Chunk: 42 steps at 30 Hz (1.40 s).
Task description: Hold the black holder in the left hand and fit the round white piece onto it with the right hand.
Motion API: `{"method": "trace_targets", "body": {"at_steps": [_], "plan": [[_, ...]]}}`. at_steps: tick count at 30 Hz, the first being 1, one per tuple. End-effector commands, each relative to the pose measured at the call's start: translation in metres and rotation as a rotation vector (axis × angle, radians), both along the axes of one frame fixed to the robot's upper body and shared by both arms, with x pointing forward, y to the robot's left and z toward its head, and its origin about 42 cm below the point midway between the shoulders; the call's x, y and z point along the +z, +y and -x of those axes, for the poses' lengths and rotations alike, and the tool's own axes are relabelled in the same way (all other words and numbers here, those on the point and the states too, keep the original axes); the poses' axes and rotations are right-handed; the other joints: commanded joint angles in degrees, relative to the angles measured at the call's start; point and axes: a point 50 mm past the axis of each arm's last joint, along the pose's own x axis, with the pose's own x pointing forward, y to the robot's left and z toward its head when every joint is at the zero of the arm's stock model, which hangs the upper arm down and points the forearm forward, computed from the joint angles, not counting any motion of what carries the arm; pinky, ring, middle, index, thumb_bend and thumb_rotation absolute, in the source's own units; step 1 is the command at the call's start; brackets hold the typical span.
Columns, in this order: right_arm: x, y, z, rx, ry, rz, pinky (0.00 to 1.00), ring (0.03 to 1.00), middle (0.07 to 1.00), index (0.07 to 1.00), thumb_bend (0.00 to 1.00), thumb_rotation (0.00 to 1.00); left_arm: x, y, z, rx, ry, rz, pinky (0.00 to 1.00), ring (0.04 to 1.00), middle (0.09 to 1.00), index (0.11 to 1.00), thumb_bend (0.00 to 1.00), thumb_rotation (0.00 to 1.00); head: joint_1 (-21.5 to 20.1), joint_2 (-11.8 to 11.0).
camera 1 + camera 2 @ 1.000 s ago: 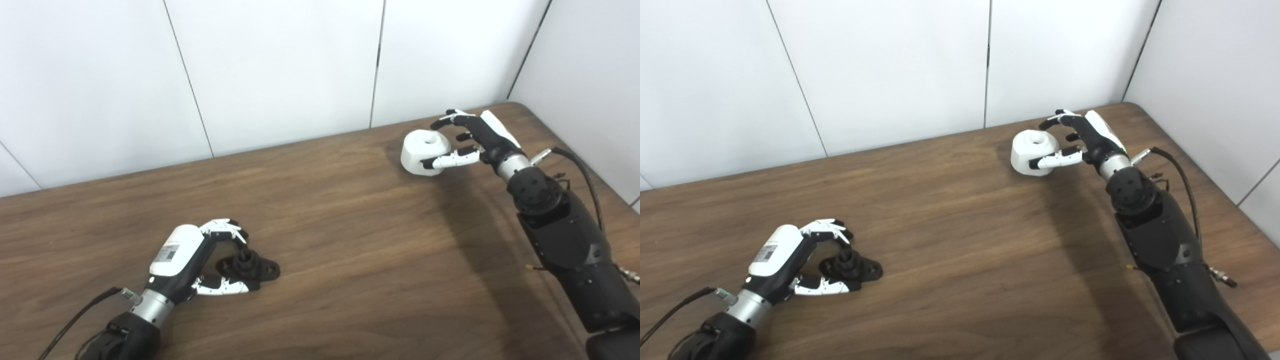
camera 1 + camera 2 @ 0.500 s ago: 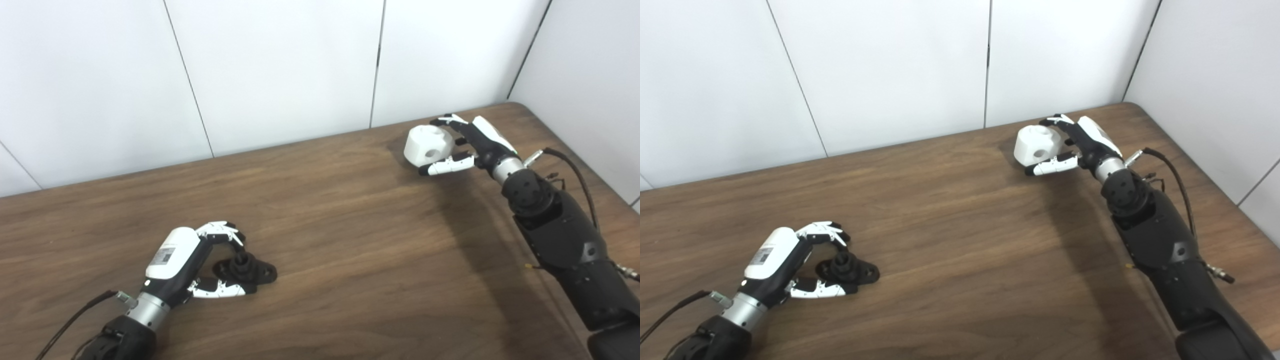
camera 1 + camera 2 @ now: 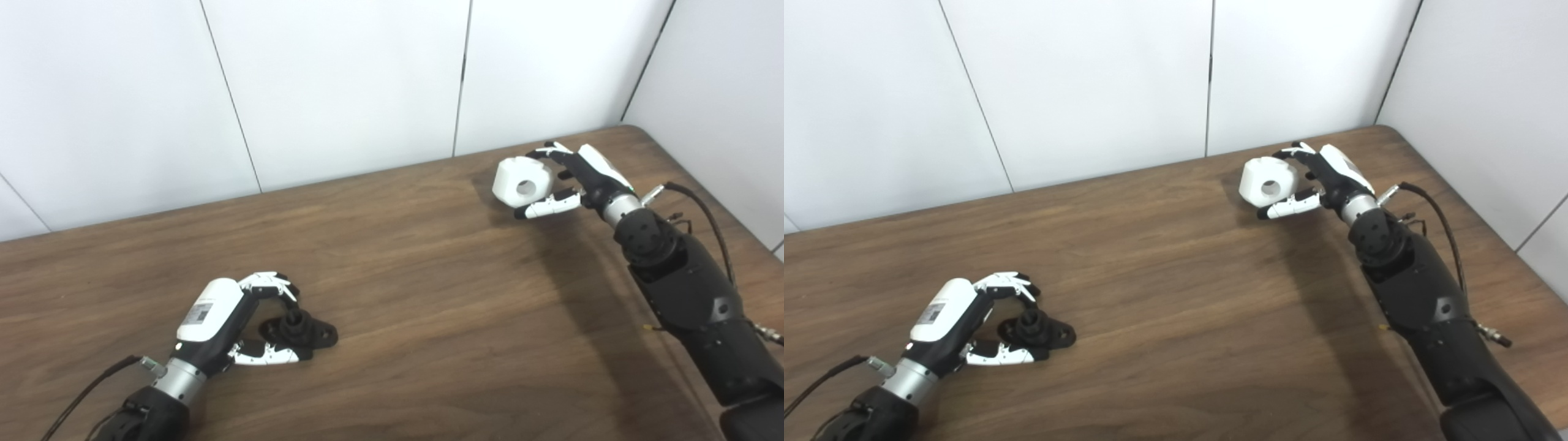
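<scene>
Right hand (image 3: 582, 177): ours, at the far right of the table (image 3: 429, 306), near the back edge. Fingers curled over the top of the round white piece (image 3: 522, 182), thumb beneath it; the piece is gripped and looks raised off the wood, tipped so its centre hole faces us.

Left hand (image 3: 245, 318): ours, at the near left, resting low on the table. Fingers arched over the black holder (image 3: 300, 327), thumb lying along its near side. We cannot tell whether the hand presses on the holder or merely cages it; the holder sits flat on the wood, its upright peg between fingers and thumb.

Count: one white piece, one black holder, two hands.

The two items are well apart, with open brown tabletop between them. White wall panels (image 3: 343, 86) stand behind the table and along its right side. A cable (image 3: 704, 202) loops off the right forearm.
</scene>
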Motion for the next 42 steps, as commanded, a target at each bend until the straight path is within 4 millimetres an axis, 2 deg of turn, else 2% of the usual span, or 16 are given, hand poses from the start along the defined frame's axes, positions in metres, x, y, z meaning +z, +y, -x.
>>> {"method": "trace_targets", "body": {"at_steps": [1,26,42], "plan": [[0.0335,-0.0060,-0.0064,0.005,-0.099,0.031,0.84,0.963,0.973,0.791,0.94,0.31,0.0045,0.0128,-0.0056,0.013,-0.004,-0.039,0.93,0.813,0.705,0.483,0.52,0.05,0.0,0.1],[0.0359,-0.0145,-0.0023,-0.020,-0.143,0.007,0.85,0.963,0.968,0.766,0.84,0.30,0.0026,0.0116,-0.0100,0.020,-0.006,-0.034,0.92,0.806,0.706,0.483,0.52,0.05,0.5,-0.4],[0.0302,-0.0076,-0.0062,0.001,-0.127,0.023,0.82,0.954,0.965,0.793,0.88,0.32,0.0039,0.0134,-0.0098,0.034,-0.013,-0.033,0.90,0.810,0.705,0.483,0.52,0.05,1.0,-0.1]]}}
